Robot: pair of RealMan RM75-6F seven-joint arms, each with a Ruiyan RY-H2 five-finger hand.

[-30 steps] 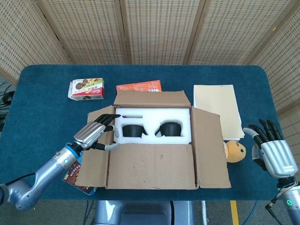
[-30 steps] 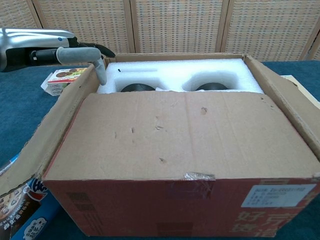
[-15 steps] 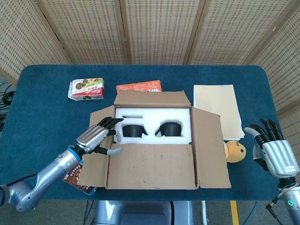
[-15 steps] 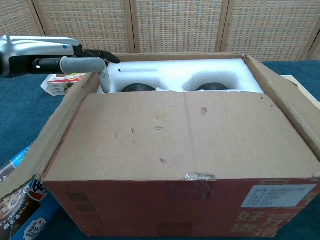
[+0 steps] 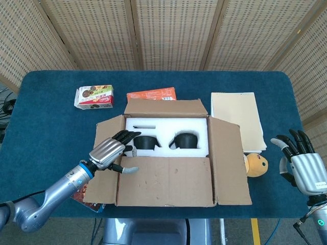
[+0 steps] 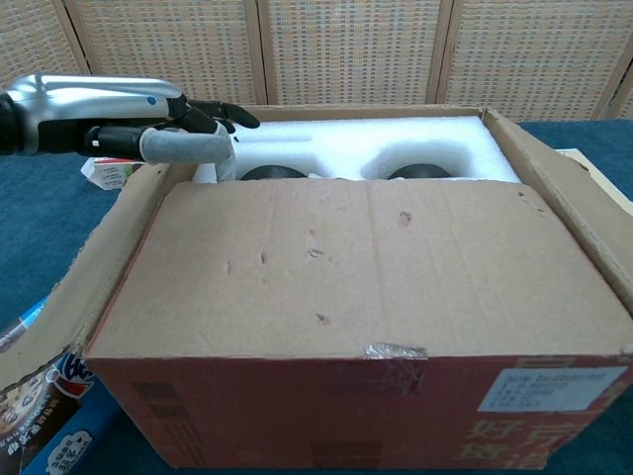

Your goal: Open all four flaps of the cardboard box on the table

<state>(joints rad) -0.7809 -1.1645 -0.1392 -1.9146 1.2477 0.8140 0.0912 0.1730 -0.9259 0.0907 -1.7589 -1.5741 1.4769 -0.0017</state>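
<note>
The cardboard box [image 5: 168, 153] sits mid-table. Its back flap [image 5: 166, 107] is folded outward, and the left flap [image 5: 102, 176] and right flap [image 5: 227, 161] are spread outward. The front flap [image 5: 164, 178] lies flat over the near half of the top [image 6: 366, 267]. White foam [image 5: 166, 130] holding two black objects shows behind it. My left hand [image 5: 112, 152] hovers over the box's left edge, fingers apart and empty, thumb at the front flap's left corner [image 6: 168, 134]. My right hand [image 5: 301, 164] is spread open near the table's right edge, far from the box.
A cookie box [image 5: 93, 96] and an orange packet [image 5: 152, 94] lie behind the box. A tan folder [image 5: 237, 120] and a yellow plush toy [image 5: 255, 164] lie to the right. A snack bag [image 6: 40, 416] pokes out under the left flap.
My left hand has slid rightward and nearer, from the left flap towards the front flap's left corner. My right hand has drifted slightly toward the table's edge. The flaps have not moved.
</note>
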